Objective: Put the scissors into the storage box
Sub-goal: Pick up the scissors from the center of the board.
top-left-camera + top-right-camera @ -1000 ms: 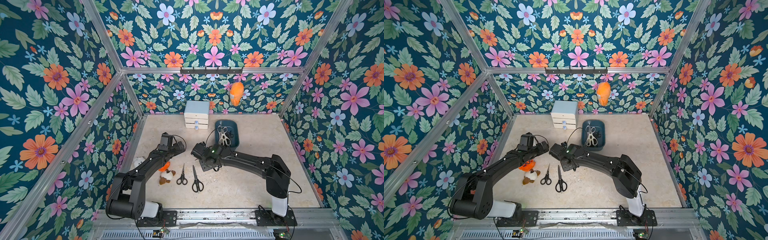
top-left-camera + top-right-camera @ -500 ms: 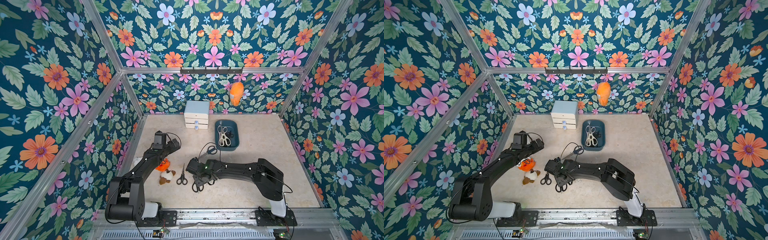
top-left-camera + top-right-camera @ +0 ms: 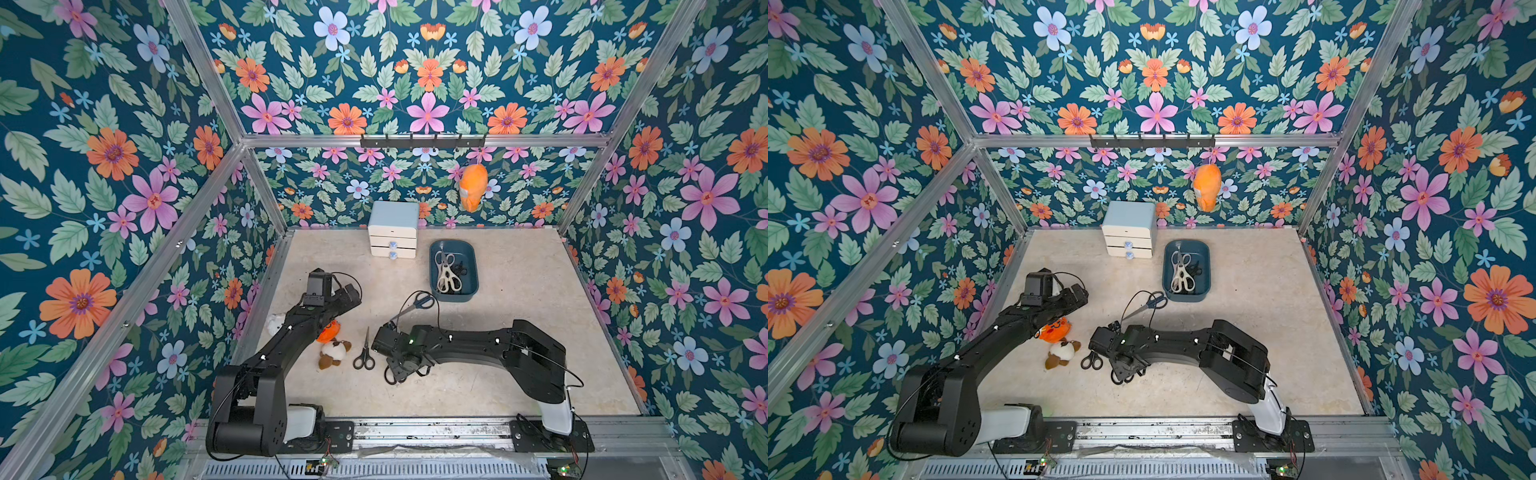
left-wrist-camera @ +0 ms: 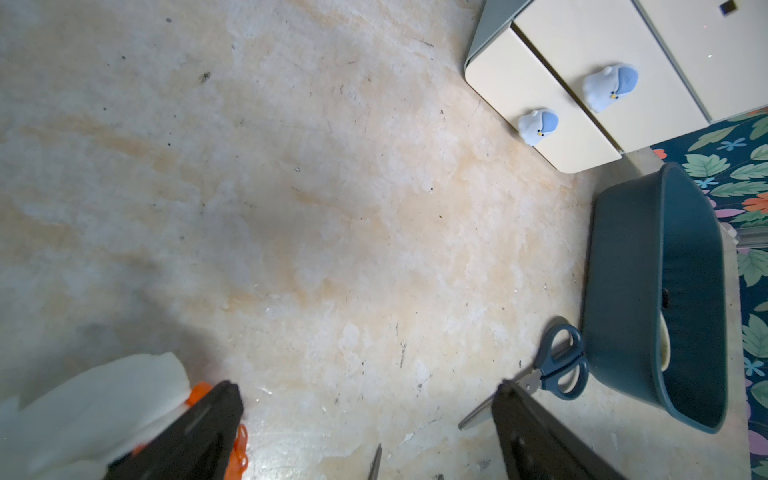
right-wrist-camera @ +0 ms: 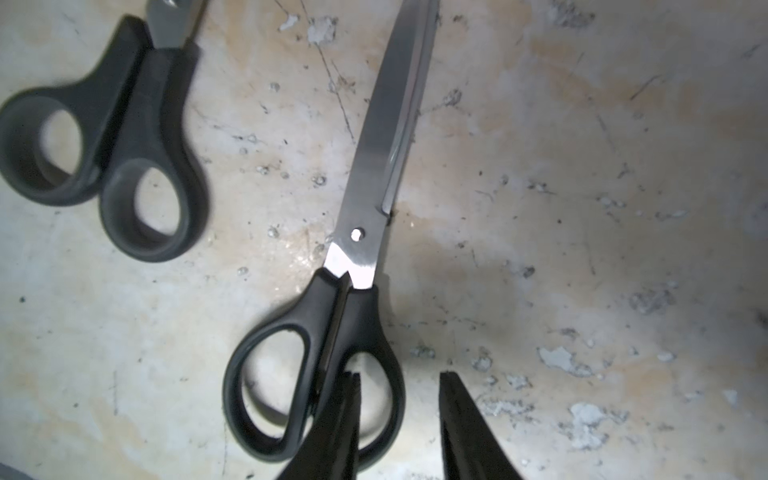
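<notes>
The teal storage box (image 3: pixel 468 254) (image 3: pixel 1202 255) holds cream shears (image 3: pixel 446 272) and black-handled scissors. On the floor lie a blue-handled pair (image 3: pixel 417 302) (image 4: pixel 552 370), a small black pair (image 3: pixel 365 351) (image 5: pixel 116 137) and a larger black pair (image 5: pixel 361 232). My right gripper (image 5: pixel 399 374) (image 3: pixel 397 365) is down over the larger pair's handles, open. One finger (image 5: pixel 340 415) sits inside a handle loop and the other outside it, with the loop's rim between them. My left gripper (image 4: pixel 370 386) (image 3: pixel 351 293) hangs open and empty over bare floor at the left.
A white and pale-blue drawer cabinet (image 3: pixel 393 228) (image 4: pixel 582 95) stands left of the box at the back wall. An orange plush (image 3: pixel 328 332) and a brown-white plush (image 3: pixel 334 352) lie under my left arm. An orange toy (image 3: pixel 472 187) hangs on the back wall.
My right arm swung from beside the box toward the front and came down on the larger black scissors, uncovering the blue pair. The left arm drew back to the left.
</notes>
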Robot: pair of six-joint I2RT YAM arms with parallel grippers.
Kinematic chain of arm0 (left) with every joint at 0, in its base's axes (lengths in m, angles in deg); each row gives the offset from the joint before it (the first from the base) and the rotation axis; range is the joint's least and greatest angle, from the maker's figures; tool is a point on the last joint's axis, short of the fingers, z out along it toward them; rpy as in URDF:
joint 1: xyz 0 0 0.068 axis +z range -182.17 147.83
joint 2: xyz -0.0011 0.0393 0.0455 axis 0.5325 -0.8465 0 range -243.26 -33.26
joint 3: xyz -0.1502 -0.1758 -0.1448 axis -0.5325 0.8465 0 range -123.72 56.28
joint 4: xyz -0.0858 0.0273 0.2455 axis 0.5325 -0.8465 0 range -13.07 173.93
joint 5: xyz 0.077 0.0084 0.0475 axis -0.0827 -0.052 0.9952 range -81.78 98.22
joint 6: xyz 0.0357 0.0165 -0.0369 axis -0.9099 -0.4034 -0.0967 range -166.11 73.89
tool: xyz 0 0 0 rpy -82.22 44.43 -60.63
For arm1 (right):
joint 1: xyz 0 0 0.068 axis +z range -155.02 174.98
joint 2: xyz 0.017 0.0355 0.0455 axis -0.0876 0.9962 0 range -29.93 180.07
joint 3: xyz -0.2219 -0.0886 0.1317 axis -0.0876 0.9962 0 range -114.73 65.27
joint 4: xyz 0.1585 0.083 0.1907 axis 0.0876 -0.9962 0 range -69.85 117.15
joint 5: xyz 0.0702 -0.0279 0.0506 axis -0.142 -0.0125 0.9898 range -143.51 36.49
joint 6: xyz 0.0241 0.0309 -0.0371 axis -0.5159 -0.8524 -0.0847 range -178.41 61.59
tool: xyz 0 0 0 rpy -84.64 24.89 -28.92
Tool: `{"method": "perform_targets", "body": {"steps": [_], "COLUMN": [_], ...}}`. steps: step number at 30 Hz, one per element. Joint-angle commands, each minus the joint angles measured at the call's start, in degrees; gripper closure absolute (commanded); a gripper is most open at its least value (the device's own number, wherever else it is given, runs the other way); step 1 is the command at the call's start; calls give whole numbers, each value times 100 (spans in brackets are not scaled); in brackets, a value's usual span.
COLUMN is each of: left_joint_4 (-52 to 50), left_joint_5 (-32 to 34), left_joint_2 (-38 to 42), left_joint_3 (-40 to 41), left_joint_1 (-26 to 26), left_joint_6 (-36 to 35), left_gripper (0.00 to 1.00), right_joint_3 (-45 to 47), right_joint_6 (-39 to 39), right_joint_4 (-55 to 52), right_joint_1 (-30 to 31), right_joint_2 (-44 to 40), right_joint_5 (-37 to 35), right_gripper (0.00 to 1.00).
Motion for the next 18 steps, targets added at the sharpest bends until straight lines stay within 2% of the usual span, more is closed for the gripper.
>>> {"method": "perform_targets", "body": {"steps": [1, 9, 14, 18], "left_joint_4": [0, 10, 43, 87], "left_joint_5": [-75, -146, -200, -244], "left_joint_2": [32, 23, -4, -30], "left_joint_3": [2, 6, 2, 1], "left_joint_1": [10, 11, 10, 11], "left_joint_6": [-42, -98, -128, -118], "left_gripper": [1, 1, 1, 1], "right_joint_3": [-6, 68, 58, 81], "right_joint_6": [-144, -241, -306, -320], "right_joint_4": [-57, -108, -181, -168], "right_joint_1": [3, 6, 8, 8], "right_joint_2": [98, 238, 386, 429], "right_joint_5": [-87, -69, -47, -69], "right_gripper": [67, 72, 82, 87]}}
